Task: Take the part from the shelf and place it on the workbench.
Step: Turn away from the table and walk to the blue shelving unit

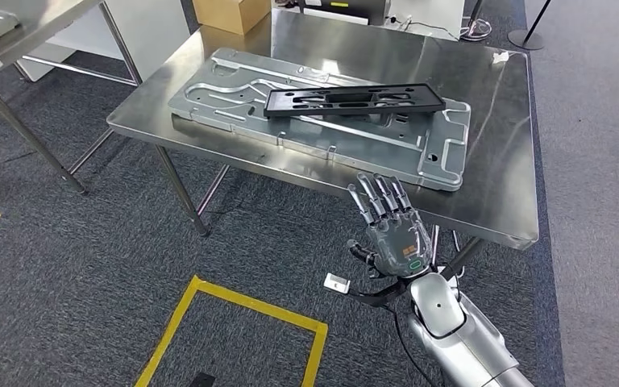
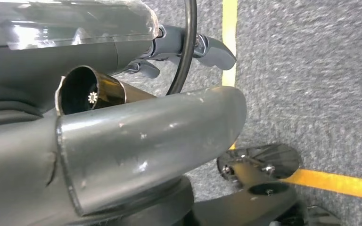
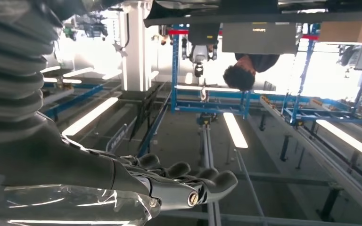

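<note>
The black part (image 1: 348, 101), a long flat frame with cut-outs, lies across the top of a larger silver metal plate (image 1: 242, 89) on the steel desk (image 1: 492, 161), toward the far side of it and roughly in the middle from left to right. Lying flat on the plate, it is fully supported and has no edge hanging over the desk, so it looks like a settled resting place; by that reading the placing step of the task appears done. The right hand (image 1: 391, 230) is raised just in front of the desk's near edge, palm turned away from the camera, fingers straight and spread, holding nothing and well apart from the part. That released, upright posture suits a hand that is clear of the desk rather than reaching for anything. The right wrist view agrees: the fingers (image 3: 188, 176) extend with nothing between them, against a ceiling with lights and blue framework, where a person also appears. The left hand (image 2: 136, 117) hangs low over grey carpet with yellow floor tape (image 2: 229, 42); its thumb is close to the lens, nothing is seen in it, but whether its fingers are spread or curled cannot be told.
</note>
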You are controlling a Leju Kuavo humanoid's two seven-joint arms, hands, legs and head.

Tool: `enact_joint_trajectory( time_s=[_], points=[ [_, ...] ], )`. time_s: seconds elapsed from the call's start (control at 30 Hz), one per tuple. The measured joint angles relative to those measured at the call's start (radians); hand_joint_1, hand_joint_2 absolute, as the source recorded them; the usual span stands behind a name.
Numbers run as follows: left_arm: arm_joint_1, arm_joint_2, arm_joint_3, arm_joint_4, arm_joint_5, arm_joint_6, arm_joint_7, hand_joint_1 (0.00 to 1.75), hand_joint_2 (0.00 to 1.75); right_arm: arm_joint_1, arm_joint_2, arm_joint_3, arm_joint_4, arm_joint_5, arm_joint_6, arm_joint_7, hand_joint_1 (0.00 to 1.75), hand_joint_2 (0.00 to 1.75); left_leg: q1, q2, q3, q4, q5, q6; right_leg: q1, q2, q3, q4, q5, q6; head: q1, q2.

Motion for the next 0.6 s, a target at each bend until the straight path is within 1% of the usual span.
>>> enact_joint_trajectory(
  time_s=[0.03, 0.07, 0.13, 0.17, 0.23, 0.27, 0.3, 0.6],
  points=[
    [0.001, 0.0, 0.0, 0.0, 0.0, 0.0, -0.001, 0.0, 0.0, -0.001, -0.001, -0.001, 0.001, 0.0, 0.0, 0.006, 0.0, 0.0, -0.001, 0.0, 0.001, -0.009, -0.003, 0.004, 0.002, 0.001, -0.004, 0.003, -0.002, -0.003, 0.001, 0.0],
    [0.002, 0.0, 0.0, 0.0, 0.0, 0.0, -0.001, 0.0, 0.0, -0.001, -0.002, -0.001, 0.001, 0.0, 0.0, 0.015, 0.0, 0.0, -0.001, 0.0, -0.001, -0.012, -0.003, 0.009, 0.003, 0.001, -0.006, 0.003, -0.002, -0.012, 0.001, 0.0],
    [0.003, 0.0, 0.0, 0.0, -0.001, 0.0, -0.001, 0.0, 0.0, -0.004, -0.005, 0.0, 0.005, 0.0, 0.0, 0.045, 0.0, 0.0, -0.004, 0.001, -0.005, -0.012, 0.001, 0.017, 0.003, 0.002, -0.009, 0.001, 0.001, -0.035, 0.001, 0.0],
    [0.003, 0.0, 0.0, 0.0, -0.001, 0.0, -0.001, 0.0, 0.0, -0.008, -0.006, 0.0, 0.008, 0.0, 0.0, 0.062, 0.0, 0.0, -0.006, 0.001, -0.007, -0.012, 0.004, 0.022, 0.003, 0.002, -0.01, -0.001, 0.01, -0.037, 0.001, 0.0],
    [0.003, 0.0, 0.0, 0.0, -0.001, 0.0, -0.001, 0.0, 0.0, -0.016, -0.009, 0.003, 0.015, 0.0, 0.0, 0.087, 0.0, 0.0, -0.008, 0.001, -0.012, -0.011, 0.01, 0.03, 0.001, 0.002, -0.011, -0.007, 0.024, -0.025, 0.001, 0.0],
    [0.003, 0.0, 0.0, 0.0, -0.001, -0.001, -0.001, 0.0, 0.0, -0.021, -0.01, 0.005, 0.018, 0.001, 0.0, 0.093, 0.0, 0.0, -0.008, 0.001, -0.014, -0.011, 0.012, 0.032, 0.0, 0.002, -0.012, -0.009, 0.029, -0.018, 0.001, 0.0],
    [0.003, 0.0, 0.0, 0.0, -0.001, -0.001, -0.001, 0.0, 0.0, -0.024, -0.011, 0.008, 0.021, 0.001, 0.0, 0.097, 0.0, 0.0, -0.009, 0.001, -0.016, -0.01, 0.013, 0.033, 0.0, 0.002, -0.013, -0.011, 0.032, -0.014, 0.0, 0.0],
    [0.003, 0.001, 0.0, 0.0, -0.001, -0.001, -0.001, 0.0, 0.0, -0.033, -0.014, 0.019, 0.036, 0.003, 0.0, 0.116, 0.0, 0.0, -0.01, 0.001, -0.023, -0.006, 0.015, 0.034, -0.001, 0.002, -0.018, -0.013, 0.036, 0.003, 0.0, 0.0]
  ],
)
